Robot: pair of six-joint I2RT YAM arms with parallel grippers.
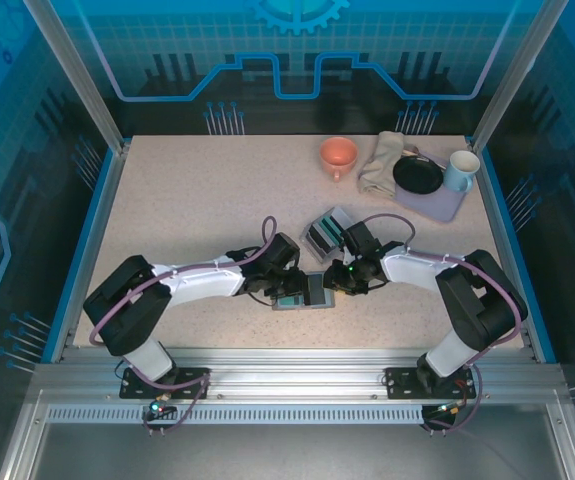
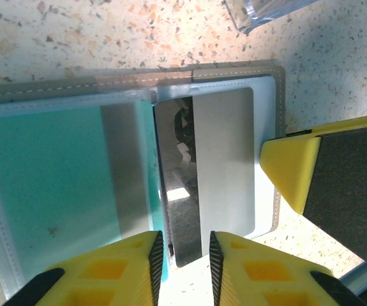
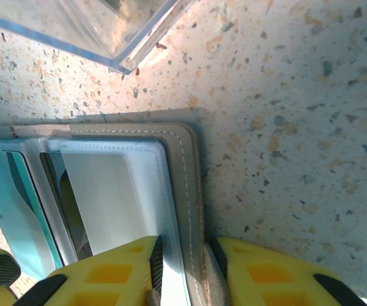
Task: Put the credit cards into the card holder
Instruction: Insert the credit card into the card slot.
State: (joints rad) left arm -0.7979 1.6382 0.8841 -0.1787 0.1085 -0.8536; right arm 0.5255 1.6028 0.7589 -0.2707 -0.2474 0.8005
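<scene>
The grey card holder (image 1: 312, 291) lies open on the table between both arms. In the left wrist view a teal-green card (image 2: 43, 185) fills its left sleeve. A dark card (image 2: 177, 191) lies partly inside the right sleeve beside a whitish card (image 2: 224, 166). My left gripper (image 2: 186, 268) is open by a narrow gap, and the dark card's lower end lies between its fingertips. My right gripper (image 3: 183, 268) is shut on the card holder (image 3: 189, 166) at its right edge, one finger on the clear sleeve and one under the cover. Its yellow finger (image 2: 292, 169) shows beside the holder (image 2: 234, 73).
A clear plastic box (image 1: 325, 230) stands just behind the holder, and its corner (image 3: 94, 25) is close to the right gripper. At the back right are an orange cup (image 1: 338, 153), a cloth (image 1: 379, 163), a black dish (image 1: 418, 175) and a pale blue mug (image 1: 460, 170).
</scene>
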